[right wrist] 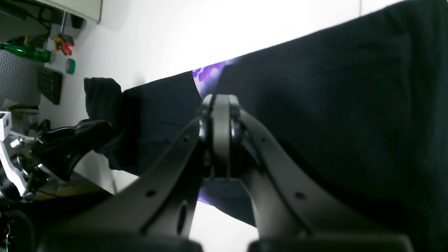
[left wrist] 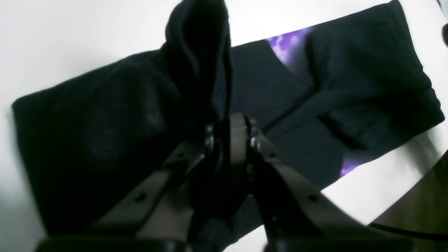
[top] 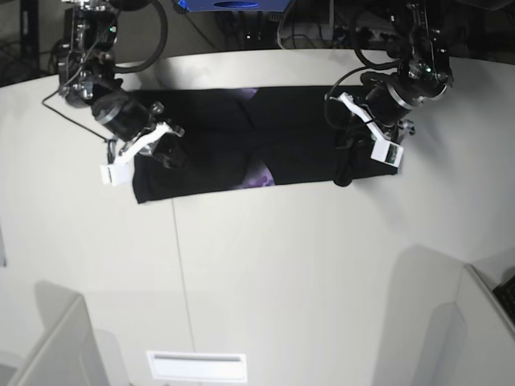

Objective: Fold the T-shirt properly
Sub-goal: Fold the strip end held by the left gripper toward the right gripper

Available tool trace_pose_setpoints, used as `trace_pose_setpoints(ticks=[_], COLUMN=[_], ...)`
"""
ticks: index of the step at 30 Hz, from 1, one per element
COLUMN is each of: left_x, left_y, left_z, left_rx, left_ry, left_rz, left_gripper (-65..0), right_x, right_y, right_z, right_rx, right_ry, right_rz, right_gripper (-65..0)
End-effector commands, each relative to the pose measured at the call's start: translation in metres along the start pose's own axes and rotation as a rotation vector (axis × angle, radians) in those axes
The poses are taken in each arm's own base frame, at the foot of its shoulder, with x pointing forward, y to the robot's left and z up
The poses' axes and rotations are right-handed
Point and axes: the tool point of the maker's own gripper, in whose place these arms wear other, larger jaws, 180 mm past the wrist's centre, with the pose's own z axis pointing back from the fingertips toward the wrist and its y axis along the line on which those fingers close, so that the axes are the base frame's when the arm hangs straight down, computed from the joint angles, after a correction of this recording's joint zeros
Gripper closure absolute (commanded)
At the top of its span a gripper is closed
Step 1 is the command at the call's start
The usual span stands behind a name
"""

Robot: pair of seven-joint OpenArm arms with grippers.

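Black cotton, the T-shirt (top: pixel 241 149) is lying as a long folded band across the far part of the white worktop (top: pixel 282 265), looking soft, light and limp. The left gripper (left wrist: pixel 229 127) is pinching a raised fold at its end, jaws nearly together; the right gripper (right wrist: pixel 220 115) is hanging over the other end with jaws fully together, holding nothing that I can make out. Doubled hems or corners are probably offering the surest hold, since single layers would sag and slip.
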Motion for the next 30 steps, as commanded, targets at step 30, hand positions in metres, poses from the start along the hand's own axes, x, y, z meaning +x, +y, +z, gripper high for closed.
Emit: trace_pose_setpoints(ticks=[30], left_x=[0.001], left_y=[-0.041], left_z=[-0.019], left_rx=[-0.106], left_ry=[-0.016], left_rz=[0.032], left_gripper=[0.0], right_x=[0.011], right_y=[0.005], right_z=[0.002], right_rx=[0.02], right_ry=[-0.036], right_rz=[0.013], right_gripper=[0.0])
